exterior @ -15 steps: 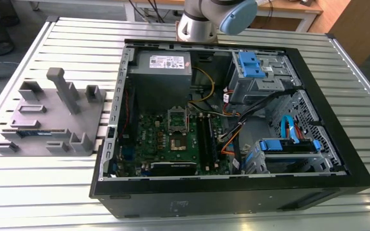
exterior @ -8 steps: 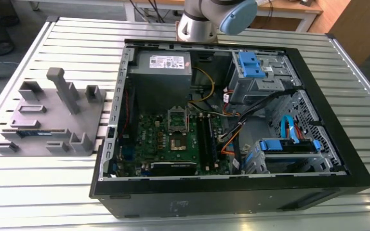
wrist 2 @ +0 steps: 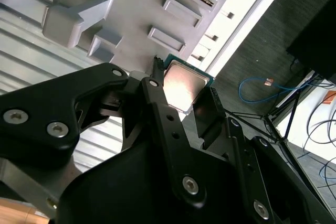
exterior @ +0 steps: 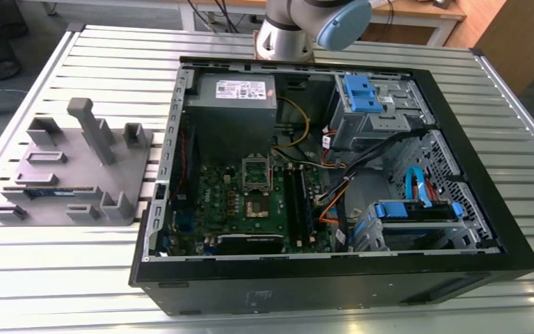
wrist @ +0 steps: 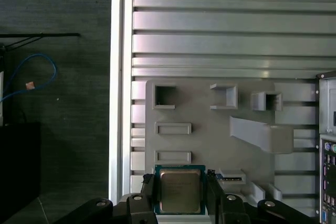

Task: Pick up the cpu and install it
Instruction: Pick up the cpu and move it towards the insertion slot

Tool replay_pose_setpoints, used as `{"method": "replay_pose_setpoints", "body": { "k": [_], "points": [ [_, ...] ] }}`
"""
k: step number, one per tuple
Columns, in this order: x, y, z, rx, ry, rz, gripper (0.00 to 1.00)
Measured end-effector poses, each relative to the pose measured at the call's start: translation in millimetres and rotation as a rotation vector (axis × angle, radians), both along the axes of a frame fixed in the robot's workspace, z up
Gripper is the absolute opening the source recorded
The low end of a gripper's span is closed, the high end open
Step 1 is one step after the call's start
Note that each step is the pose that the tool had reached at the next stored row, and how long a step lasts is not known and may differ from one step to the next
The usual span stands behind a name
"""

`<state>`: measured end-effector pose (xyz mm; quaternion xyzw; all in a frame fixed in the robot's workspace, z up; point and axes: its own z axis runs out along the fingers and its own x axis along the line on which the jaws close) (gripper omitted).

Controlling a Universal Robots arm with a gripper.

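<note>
The cpu is a small flat square chip with a shiny silver-grey top and a thin blue-green rim. The black claw holds it tight, with one finger on each side. It hangs above the edge of the grey plastic tray on the silver slatted table. In the exterior view, a long dark stick sits in one tray slot. The big black computer box lies open. Inside are a green board and a silver socket frame.
</note>
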<state>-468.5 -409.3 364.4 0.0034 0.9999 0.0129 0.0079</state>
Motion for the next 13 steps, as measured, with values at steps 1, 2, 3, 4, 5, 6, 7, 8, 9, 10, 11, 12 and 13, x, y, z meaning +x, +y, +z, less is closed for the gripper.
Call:
{"method": "replay_pose_setpoints", "body": {
  "k": [1,2,3,4,5,6,7,8,9,10,11,12,13],
  "points": [
    [0.0,0.0,0.4,-0.0002,0.0003,0.000,0.47],
    [0.0,0.0,0.6,-0.0002,0.0004,0.000,0.47],
    [0.0,0.0,0.6,-0.0002,0.0004,0.000,0.47],
    [0.0,0.0,0.7,-0.0002,0.0004,0.000,0.47],
    [0.0,0.0,1.0,-0.0003,0.0006,0.000,0.47],
    [0.0,0.0,1.2,-0.0003,0.0005,0.000,0.47],
    [0.0,0.0,1.2,-0.0002,0.0004,0.000,0.47],
    [0.0,0.0,1.4,-0.0002,0.0004,0.000,0.47],
    [0.7,0.0,1.4,-0.0002,0.0004,0.000,0.47],
    [0.9,0.0,1.4,-0.0002,0.0003,0.000,0.47],
    [1.0,0.0,1.4,-0.0002,0.0004,0.000,0.47],
    [1.0,0.0,1.4,-0.0002,0.0004,0.000,0.47],
    [1.0,0.0,1.4,-0.0002,0.0004,0.000,0.47]
  ]
}}
